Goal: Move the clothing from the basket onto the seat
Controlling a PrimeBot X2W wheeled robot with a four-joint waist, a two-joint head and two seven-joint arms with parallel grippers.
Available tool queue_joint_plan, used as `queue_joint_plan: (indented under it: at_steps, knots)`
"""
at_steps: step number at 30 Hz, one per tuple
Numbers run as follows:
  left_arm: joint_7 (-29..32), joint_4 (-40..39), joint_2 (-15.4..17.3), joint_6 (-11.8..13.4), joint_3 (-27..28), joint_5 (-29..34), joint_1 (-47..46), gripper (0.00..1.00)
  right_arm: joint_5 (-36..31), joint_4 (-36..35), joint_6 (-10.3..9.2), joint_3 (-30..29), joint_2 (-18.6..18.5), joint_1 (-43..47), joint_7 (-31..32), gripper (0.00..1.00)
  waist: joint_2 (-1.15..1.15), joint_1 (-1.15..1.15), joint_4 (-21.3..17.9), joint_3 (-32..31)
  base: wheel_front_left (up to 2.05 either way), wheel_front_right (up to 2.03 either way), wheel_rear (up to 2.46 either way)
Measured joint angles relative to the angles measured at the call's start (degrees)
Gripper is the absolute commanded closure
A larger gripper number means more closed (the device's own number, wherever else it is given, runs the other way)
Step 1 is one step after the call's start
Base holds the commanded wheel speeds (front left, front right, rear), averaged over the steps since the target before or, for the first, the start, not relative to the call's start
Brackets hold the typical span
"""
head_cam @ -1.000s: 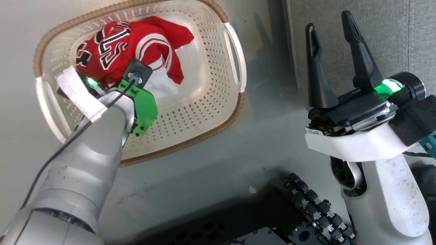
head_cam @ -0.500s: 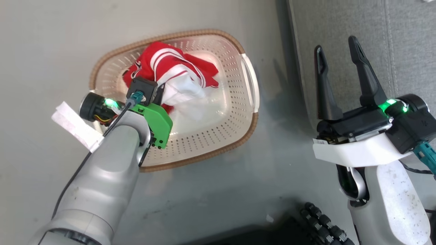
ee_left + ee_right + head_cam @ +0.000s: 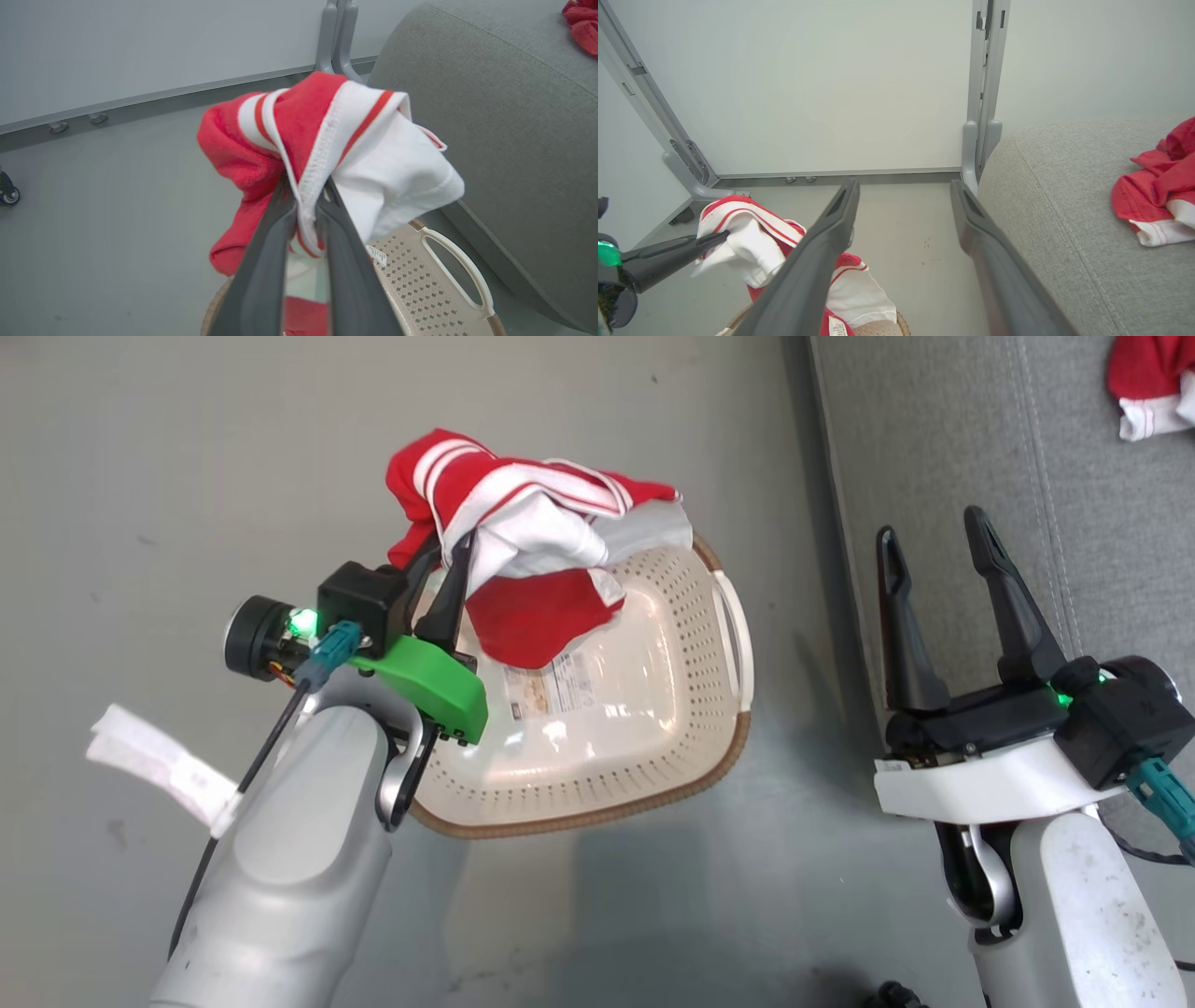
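My left gripper (image 3: 456,543) is shut on the red jersey (image 3: 532,532), a bunch of red cloth with white stripes and white panels. The jersey hangs above the far end of the cream basket (image 3: 691,644), whose base label (image 3: 551,686) shows. In the left wrist view the fingertips (image 3: 299,205) pinch a white-hemmed fold of the jersey (image 3: 327,140) over the basket (image 3: 420,289). My right gripper (image 3: 931,523) stands open and holds nothing, at the edge of the grey seat (image 3: 934,448). Another red garment (image 3: 1153,383) lies on the seat (image 3: 1064,210), also seen as a red heap (image 3: 1157,186).
The basket stands on a grey floor (image 3: 187,448) just left of the seat. A pale wall panel with grey metal posts (image 3: 983,93) closes the far side. A small caster wheel (image 3: 7,193) sits on the floor to the left.
My left gripper has risen with the jersey, lifting it off the basket's bottom so the base label shows. The head camera has moved, shifting the whole picture. The right gripper stays open.
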Motion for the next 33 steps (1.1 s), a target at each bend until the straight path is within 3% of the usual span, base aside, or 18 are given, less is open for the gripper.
queue_joint_plan:
  at_steps: [15,26,33]
  knots:
    - [-0.02,-25.57,0.66,1.24,8.0,0.05,10.82,1.0,-0.56,-0.03,0.0,-0.83,-0.01,4.53,3.24,0.0,0.0,0.0,3.78,-11.07,0.0,0.0,0.0]
    - [-0.01,-36.21,0.53,0.92,7.92,0.54,18.16,1.0,-0.63,0.38,0.0,-0.36,-0.01,8.95,5.13,0.0,0.0,0.0,4.76,-18.62,0.0,0.0,0.0]
    - [0.85,-40.6,0.66,2.29,6.61,0.65,23.35,1.0,-0.62,0.19,0.0,0.74,-0.01,11.62,6.36,0.0,0.0,0.0,4.81,-23.01,0.0,0.0,0.0]
